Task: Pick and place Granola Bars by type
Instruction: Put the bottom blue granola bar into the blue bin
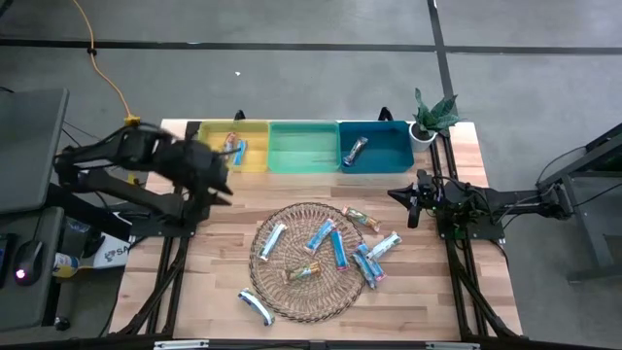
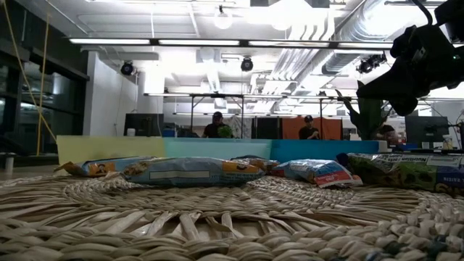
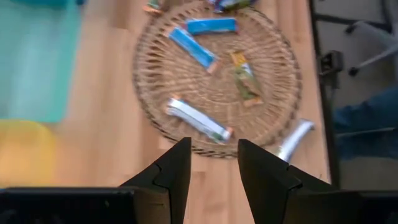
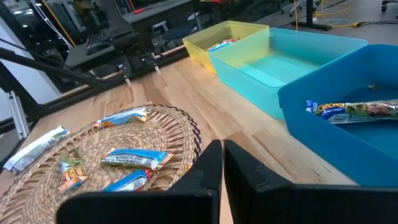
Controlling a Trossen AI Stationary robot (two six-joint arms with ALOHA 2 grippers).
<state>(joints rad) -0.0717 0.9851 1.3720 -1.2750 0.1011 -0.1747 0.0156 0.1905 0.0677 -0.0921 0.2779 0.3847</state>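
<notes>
— Left gripper [image 1: 222,190]?
— Hovering near the yellow bin [image 1: 233,147], fingers [image 3: 171,177] parted, holding nothing.
— Right gripper [image 1: 406,201]?
— Waiting beside the blue bin [image 1: 374,146], fingers [image 4: 208,165] nearly touching, gripping nothing.
— Bars [image 1: 321,234]?
— Mostly lying on the mat [image 1: 309,261]; some sitting in the yellow and blue bins.

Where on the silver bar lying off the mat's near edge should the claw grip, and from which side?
Grip the silver bar across its narrow middle, coming straight down from above. It lies flat on the table just off the mat, apart from the other bars, so both long edges look free. The open left claw is likely nearer.
</notes>
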